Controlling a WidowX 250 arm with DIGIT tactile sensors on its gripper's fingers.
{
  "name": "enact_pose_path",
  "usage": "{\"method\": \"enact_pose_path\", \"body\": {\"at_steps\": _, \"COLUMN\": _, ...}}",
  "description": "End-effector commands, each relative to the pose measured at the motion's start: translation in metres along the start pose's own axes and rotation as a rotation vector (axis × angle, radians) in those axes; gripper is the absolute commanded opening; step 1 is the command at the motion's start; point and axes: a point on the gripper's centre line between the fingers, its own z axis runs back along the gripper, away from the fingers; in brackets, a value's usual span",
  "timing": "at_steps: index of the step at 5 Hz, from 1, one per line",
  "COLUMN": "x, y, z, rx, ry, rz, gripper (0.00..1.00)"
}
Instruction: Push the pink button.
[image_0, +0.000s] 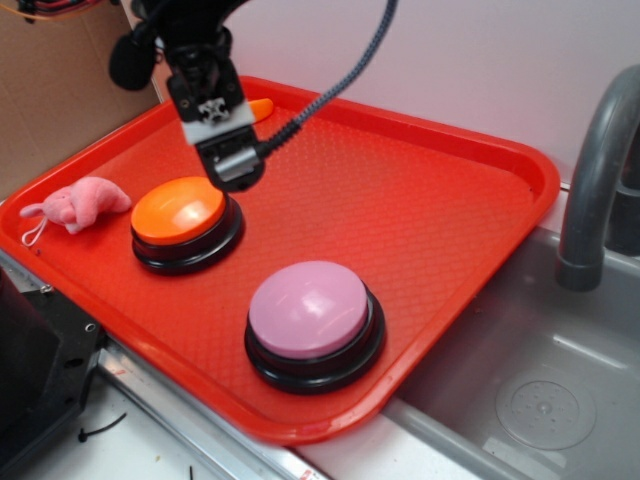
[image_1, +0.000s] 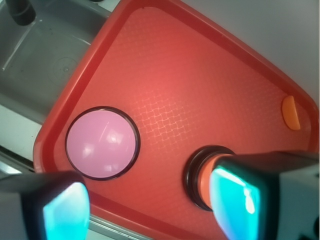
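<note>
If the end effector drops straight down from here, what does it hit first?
Probably the orange button or the bare tray just beside it; depth is unclear. The end effector hangs above the gap between that button and the pink button.

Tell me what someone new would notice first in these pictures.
Two big domed buttons on a red tray stand out: the pink button near the front edge and an orange button further left. The gripper hangs open beside the orange one, with a pink plush toy at the tray's left edge.
</note>
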Motion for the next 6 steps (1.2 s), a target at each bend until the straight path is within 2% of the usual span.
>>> {"method": "enact_pose_path", "body": {"at_steps": 1, "x": 0.009, "y": -0.022, "z": -0.026, "rx": -0.014, "ry": -0.043, "rz": -0.042, "gripper": 1.00}}
{"method": "enact_pose_path", "body": {"at_steps": 2, "x": 0.006, "y": -0.031, "z": -0.053, "rx": -0.021, "ry": -0.101, "rz": -0.088, "gripper": 1.00}}
{"method": "enact_pose_path", "body": {"at_steps": 3, "x": 0.005, "y": -0.035, "z": -0.080, "rx": -0.049, "ry": -0.049, "rz": -0.119, "gripper": 1.00}}
{"method": "enact_pose_path", "body": {"at_steps": 4, "x": 0.003, "y": -0.036, "z": -0.096, "rx": -0.051, "ry": -0.044, "rz": -0.108, "gripper": 1.00}}
{"method": "enact_pose_path", "body": {"at_steps": 5, "x": 0.012, "y": -0.041, "z": -0.106, "rx": -0.078, "ry": -0.046, "rz": -0.122, "gripper": 1.00}}
{"method": "enact_pose_path", "body": {"at_steps": 6, "x": 0.022, "y": -0.040, "z": -0.101, "rx": -0.105, "ry": -0.011, "rz": -0.138, "gripper": 1.00}}
